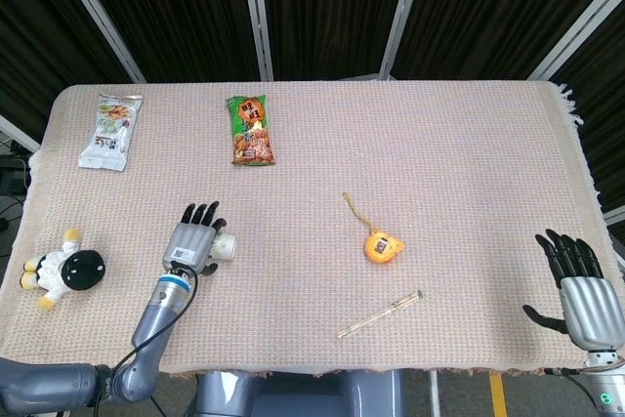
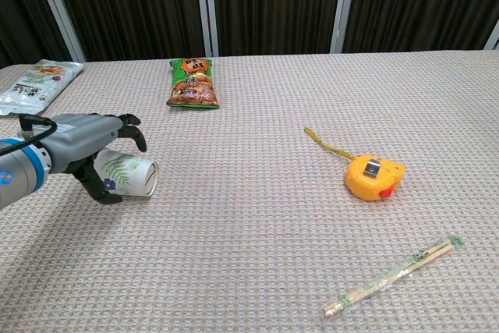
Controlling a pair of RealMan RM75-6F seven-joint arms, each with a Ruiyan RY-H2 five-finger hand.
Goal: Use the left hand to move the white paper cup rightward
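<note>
White paper cup (image 2: 125, 176) lies on its side on the tabletop (image 2: 257, 216), at 9 o'clock of the tape measure (image 2: 375, 176). Left hand (image 2: 87, 148) is laid over it, fingers (image 2: 131, 130) spread; grip cannot be told. Risk judged: the cup may be rolled away or crushed if squeezed.

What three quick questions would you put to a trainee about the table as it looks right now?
1. True or false: the white paper cup stands upright.
2. Which thing lies nearest the chopsticks? A) tape measure B) green snack bag C) plush toy
3. Fill in: the right hand holds ____.

Key:
1. False; it lies on its side, base facing right, under the left hand.
2. A
3. nothing; its fingers are spread near the table's right edge.
</note>
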